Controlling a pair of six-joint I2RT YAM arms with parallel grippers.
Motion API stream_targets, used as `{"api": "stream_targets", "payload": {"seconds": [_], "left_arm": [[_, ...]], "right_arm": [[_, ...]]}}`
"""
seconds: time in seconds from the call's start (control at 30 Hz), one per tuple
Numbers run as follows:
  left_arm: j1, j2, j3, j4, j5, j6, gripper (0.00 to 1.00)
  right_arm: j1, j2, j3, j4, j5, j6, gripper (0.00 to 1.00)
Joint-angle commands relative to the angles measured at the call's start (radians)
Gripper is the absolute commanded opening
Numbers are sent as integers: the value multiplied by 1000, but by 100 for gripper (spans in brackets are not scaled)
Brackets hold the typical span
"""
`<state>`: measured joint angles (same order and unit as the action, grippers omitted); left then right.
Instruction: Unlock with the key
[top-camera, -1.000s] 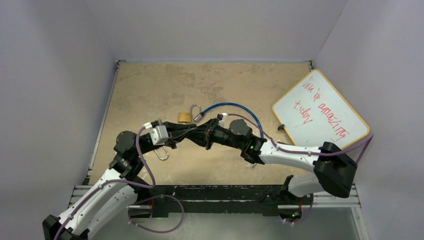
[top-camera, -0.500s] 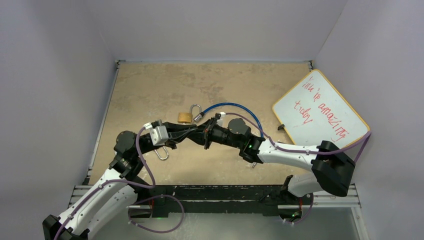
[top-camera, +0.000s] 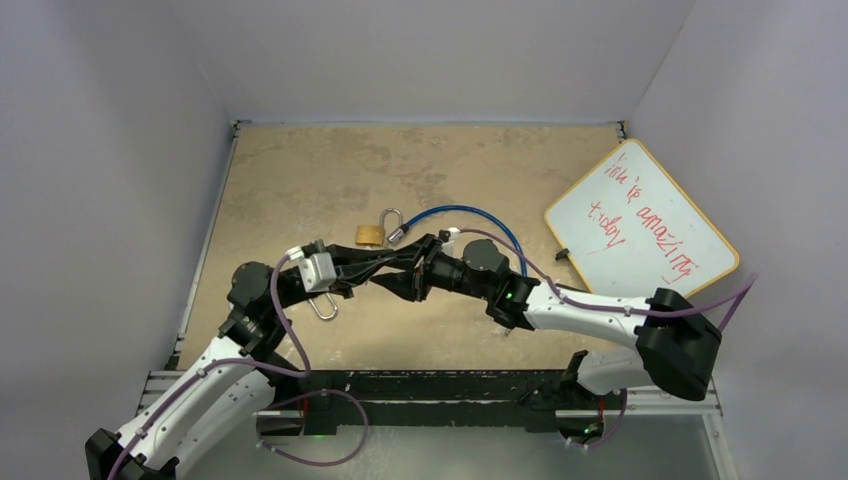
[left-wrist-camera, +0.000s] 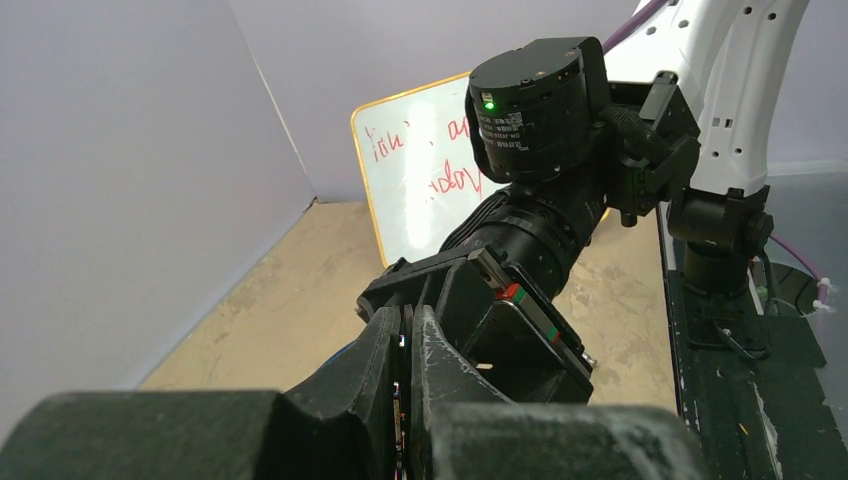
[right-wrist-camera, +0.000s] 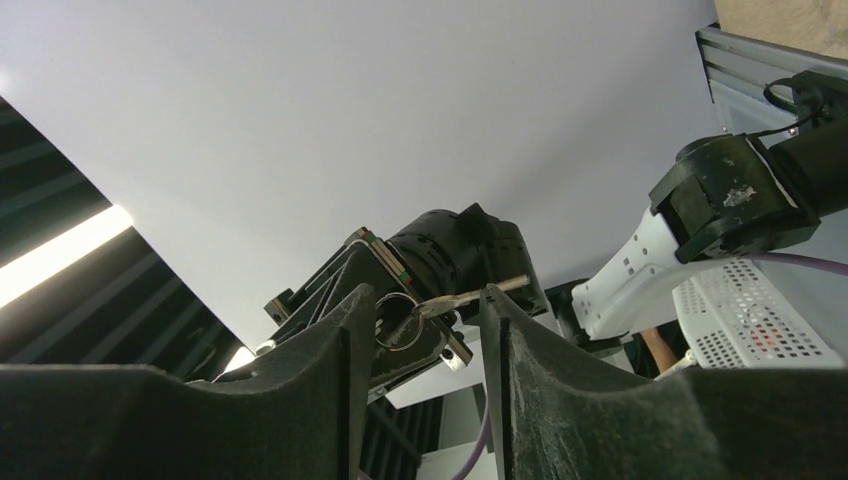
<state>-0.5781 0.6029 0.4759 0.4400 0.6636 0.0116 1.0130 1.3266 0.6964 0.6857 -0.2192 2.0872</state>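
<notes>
As the left end effector (left-wrist-camera: 408, 320) clamps the key (right-wrist-camera: 468, 293) (ring (right-wrist-camera: 398, 328) attached) above the counter (top-camera: 300, 180), the right end effector (right-wrist-camera: 420, 320) is spread apart around it.

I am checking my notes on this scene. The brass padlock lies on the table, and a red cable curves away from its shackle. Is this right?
Not quite: the cable is blue, not red, as the top external view shows. The rest stands: the brass padlock lies on the table, and the cable curves away from its shackle.
</notes>
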Motion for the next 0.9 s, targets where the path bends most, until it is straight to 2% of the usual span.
{"api": "stream_targets", "payload": {"seconds": [0.0, 0.1, 0.2, 0.33, 0.37, 0.4, 0.53, 0.6, 0.73, 0.87], "left_arm": [[0, 13, 5, 18, 18, 8, 0], [0, 18, 18, 20, 3, -3, 0], [1, 23, 36, 14, -8, -45, 0], [0, 29, 90, -59, -35, -117, 0], [0, 30, 103, -82, -43, -134, 0], [0, 32, 113, -103, -52, -154, 0], [-1, 39, 167, -194, -93, -246, 0], [0, 39, 195, -237, -100, -293, 0], [-1, 39, 242, -286, -104, -376, 0], [-1, 42, 287, -328, -108, -443, 0]], "right_arm": [[-1, -38, 1, 43, -7, 94, 44], [-1, -66, -3, -48, -5, 47, 45], [-4, -124, -29, -149, 66, -67, 56], [-5, -235, -70, -222, 230, -331, 73], [-6, -258, -78, -204, 261, -399, 76], [-8, -274, -88, -144, 273, -537, 77], [-10, -310, -41, -45, 177, -1057, 77], [-7, -334, -28, -31, 108, -1246, 76], [-7, -355, -3, -12, -33, -1491, 75], [-8, -285, 117, -69, -179, -1597, 74]]}}
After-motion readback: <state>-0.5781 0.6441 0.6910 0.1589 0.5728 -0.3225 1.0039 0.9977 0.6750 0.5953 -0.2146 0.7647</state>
